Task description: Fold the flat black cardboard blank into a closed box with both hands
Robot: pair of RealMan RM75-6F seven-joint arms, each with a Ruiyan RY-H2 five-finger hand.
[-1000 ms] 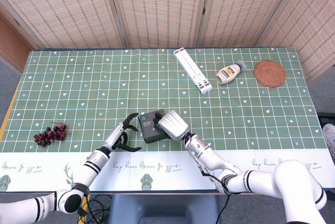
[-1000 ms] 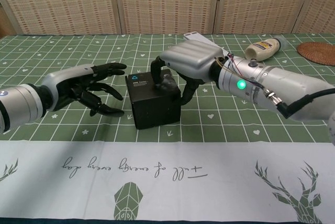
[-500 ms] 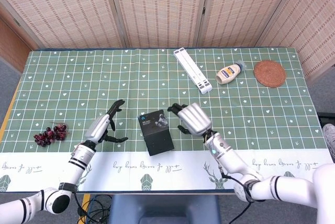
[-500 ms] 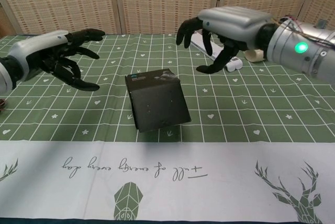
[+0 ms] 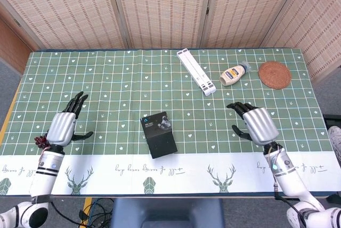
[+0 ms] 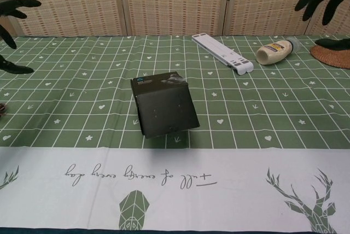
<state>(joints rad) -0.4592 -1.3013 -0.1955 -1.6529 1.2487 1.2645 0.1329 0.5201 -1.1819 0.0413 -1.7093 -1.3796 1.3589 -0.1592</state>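
Taking the black box (image 5: pixel 159 134) as the middle of everything: far off to its left, at the edge of the green checked tablecloth (image 5: pixel 128 79), lies a small bunch of dark red grapes (image 5: pixel 40 141), partly hidden behind the left hand (image 5: pixel 65 125). That hand hovers with its fingers spread and nothing in it, well apart from the box. In the chest view only its dark fingertips (image 6: pixel 15 3) poke in at the left edge.

The box itself sits closed on the cloth, standing free with no hand touching it. It is turned a little askew to the grid lines, and its top carries a small blue mark and some pale print near the far edge. From the chest view it leans slightly, its top face tipped away from the camera.

Beyond the box and to its right lies a long white folded stand (image 5: pixel 196 71), set at a slant. Further right of that lies a squeeze bottle (image 5: pixel 234 74) on its side, and then a round woven coaster (image 5: pixel 274 74) near the far right corner.

Right of the box, about as far away as the left one, the right hand (image 5: pixel 254 122) hangs with fingers splayed, holding nothing.
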